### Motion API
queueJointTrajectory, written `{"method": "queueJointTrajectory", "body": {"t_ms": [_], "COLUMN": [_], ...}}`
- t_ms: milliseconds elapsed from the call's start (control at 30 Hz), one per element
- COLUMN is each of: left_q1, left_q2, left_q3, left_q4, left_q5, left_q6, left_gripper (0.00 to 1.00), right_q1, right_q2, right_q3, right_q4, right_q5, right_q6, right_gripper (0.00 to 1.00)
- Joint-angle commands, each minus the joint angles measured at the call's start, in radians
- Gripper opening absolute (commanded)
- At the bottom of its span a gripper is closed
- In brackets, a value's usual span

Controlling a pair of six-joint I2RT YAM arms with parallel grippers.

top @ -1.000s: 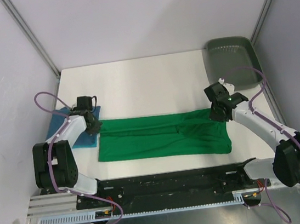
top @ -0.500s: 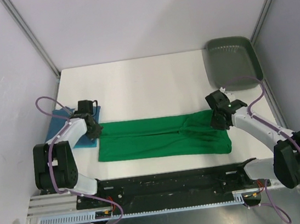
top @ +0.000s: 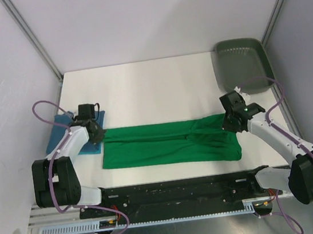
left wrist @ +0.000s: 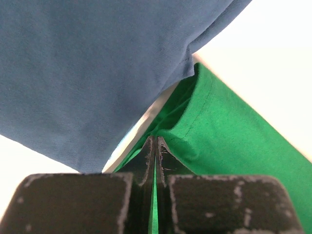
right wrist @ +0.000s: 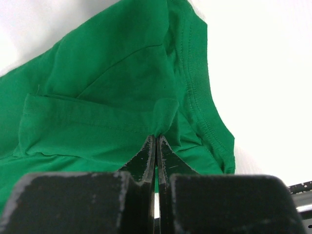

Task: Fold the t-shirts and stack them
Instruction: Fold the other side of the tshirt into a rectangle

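Note:
The emerald green t-shirt (top: pixel 169 144) lies folded into a long band across the near part of the table. My left gripper (top: pixel 97 135) is shut on the green shirt's left edge (left wrist: pixel 204 141), with cloth pinched between the fingers. The teal blue t-shirt (top: pixel 67 141) lies folded at the far left, partly under my left arm, and fills the upper left of the left wrist view (left wrist: pixel 87 63). My right gripper (top: pixel 231 124) is shut on a fold of the green shirt near its collar (right wrist: pixel 161 117) at the right end.
The dark grey-green tray (top: pixel 242 65) lies at the back right corner, flat on the table. Bare white table (top: pixel 153 88) stretches behind the green shirt. The black rail (top: pixel 177 186) runs along the near edge.
Both grippers have barely moved. The green shirt's top edge is drawn straighter and its right end lies flatter.

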Motion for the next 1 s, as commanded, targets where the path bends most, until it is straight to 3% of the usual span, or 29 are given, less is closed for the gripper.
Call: {"method": "queueJointTrajectory", "body": {"t_ms": [0, 67, 133, 267, 367, 533, 733, 967], "left_q1": [0.01, 0.01, 0.012, 0.014, 0.013, -0.011, -0.092, -0.403], "left_q2": [-0.012, 0.007, 0.018, -0.021, -0.068, -0.078, -0.013, 0.123], "left_q3": [-0.02, -0.025, -0.03, -0.034, -0.012, 0.024, 0.057, 0.211], "left_q4": [0.008, 0.009, 0.009, 0.019, 0.022, 0.031, 0.065, 0.104], "left_q5": [-0.003, 0.0, 0.015, 0.039, 0.05, 0.085, 0.207, 0.318], "left_q6": [-0.01, -0.013, -0.014, -0.001, 0.025, 0.064, 0.111, 0.188], "left_gripper": [0.0, 0.0, 0.04, 0.41, 0.53, 0.54, 0.5, 0.48], "right_q1": [0.012, 0.015, 0.013, 0.003, 0.003, 0.042, 0.115, 0.112], "right_q2": [-0.009, 0.001, 0.011, -0.02, -0.075, -0.017, 0.21, 0.275], "right_q3": [-0.012, -0.04, -0.064, -0.075, -0.068, -0.037, 0.088, 0.144], "right_q4": [-0.001, 0.023, 0.041, 0.041, 0.066, 0.199, 0.302, 0.177], "right_q5": [-0.004, -0.027, -0.046, -0.051, -0.06, -0.102, -0.08, 0.038], "right_q6": [0.012, 0.018, 0.017, 0.006, -0.012, -0.074, -0.152, -0.064], "right_gripper": [0.0, 0.01, 0.1, 0.35, 0.42, 0.44, 0.45, 0.44]}}
